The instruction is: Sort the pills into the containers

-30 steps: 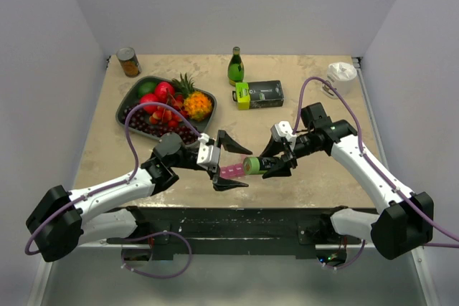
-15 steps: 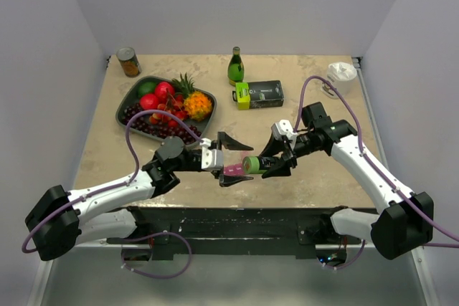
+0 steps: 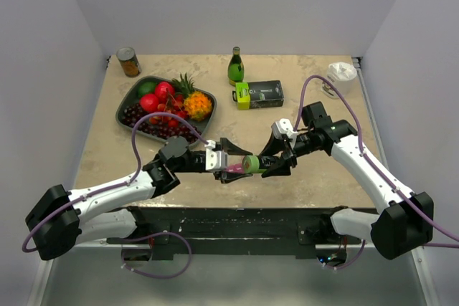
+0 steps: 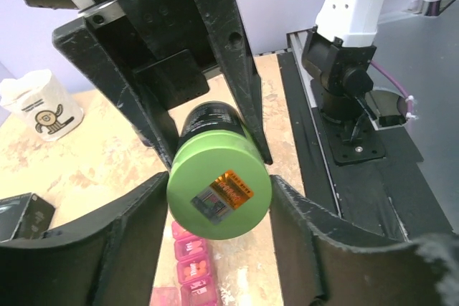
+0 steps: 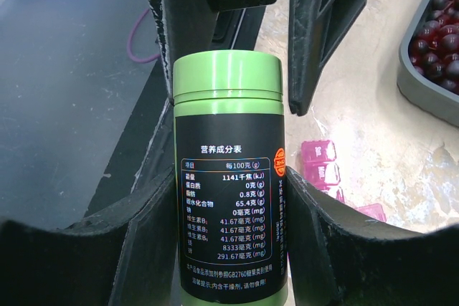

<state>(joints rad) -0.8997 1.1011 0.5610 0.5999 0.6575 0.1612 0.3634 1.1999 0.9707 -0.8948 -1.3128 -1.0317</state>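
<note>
Right gripper (image 3: 267, 165) clamps a supplement bottle (image 5: 229, 177); left gripper (image 3: 239, 163), at 9 o'clock, straddles its green cap (image 4: 219, 195) (seemingly unclamped) and must close, then twist.

Table (image 3: 100, 141): tan, mottled top carrying everything listed here.
Tin can (image 3: 128, 62): upright at the far left corner, with an orange label.
Fruit tray (image 3: 120, 111): dark and shallow, left of centre, just in front of the can.
Tray contents: a green fruit (image 3: 146, 87) at the back, red fruits (image 3: 163, 91) beside it, a small pineapple (image 3: 195, 103) on the right and dark cherries (image 3: 154, 128) along the near side.
Glass bottle (image 3: 236, 67): green, upright, at the back centre.
Box (image 3: 259, 94): black with a lime-green left end, lying flat just in front of the glass bottle.
Paper cup (image 3: 341, 74): white and crumpled, at the far right corner; the left wrist view shows a small cartoon figure printed on it.
</note>
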